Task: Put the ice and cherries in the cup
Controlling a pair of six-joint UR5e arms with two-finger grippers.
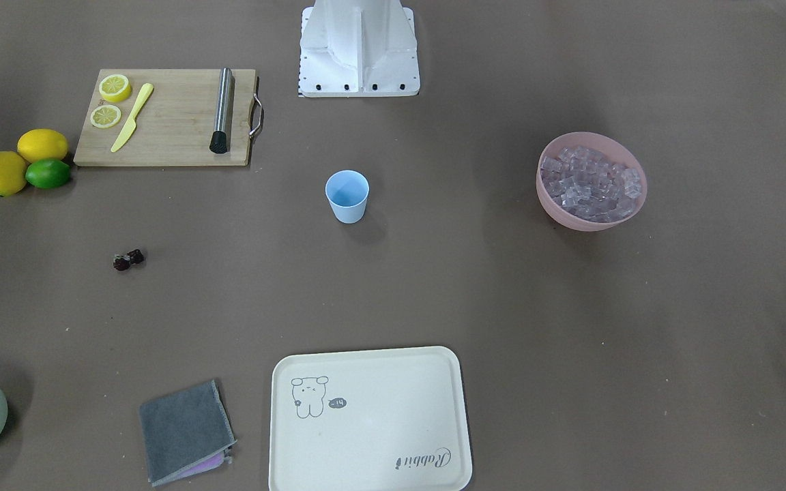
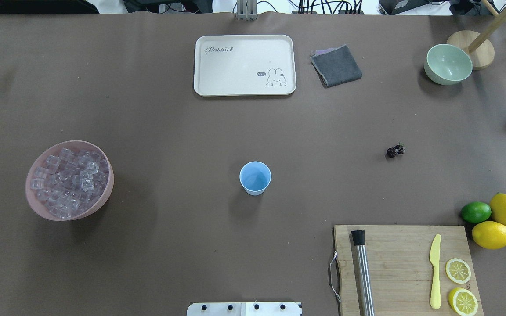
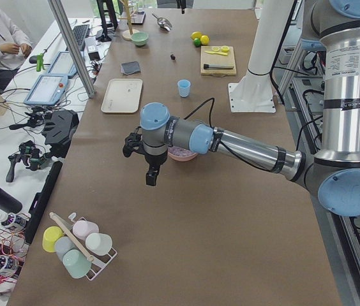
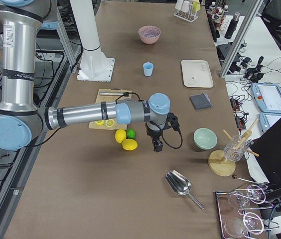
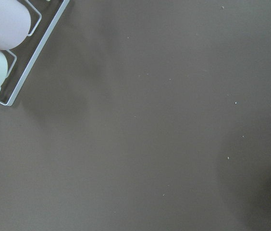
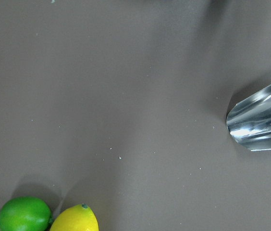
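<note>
The light blue cup (image 2: 255, 177) stands upright and empty mid-table; it also shows in the front-facing view (image 1: 347, 196). The ice (image 2: 68, 180) fills a pink bowl (image 2: 33, 199) on the robot's left side. The cherries (image 2: 395, 150) lie as a dark pair on the bare table on the right side. My left gripper (image 3: 151, 175) hangs above the table beyond the pink bowl, near the table's left end; I cannot tell if it is open. My right gripper (image 4: 156, 144) hangs near the lemons, far from the cup; I cannot tell its state either.
A wooden cutting board (image 2: 402, 267) holds a steel muddler (image 2: 363, 272), a yellow knife and lemon slices. Two lemons and a lime (image 2: 476, 212) sit beside it. A cream tray (image 2: 244, 66), grey cloth (image 2: 336, 66), green bowl (image 2: 448, 63) and metal scoop (image 6: 263, 120) lie around.
</note>
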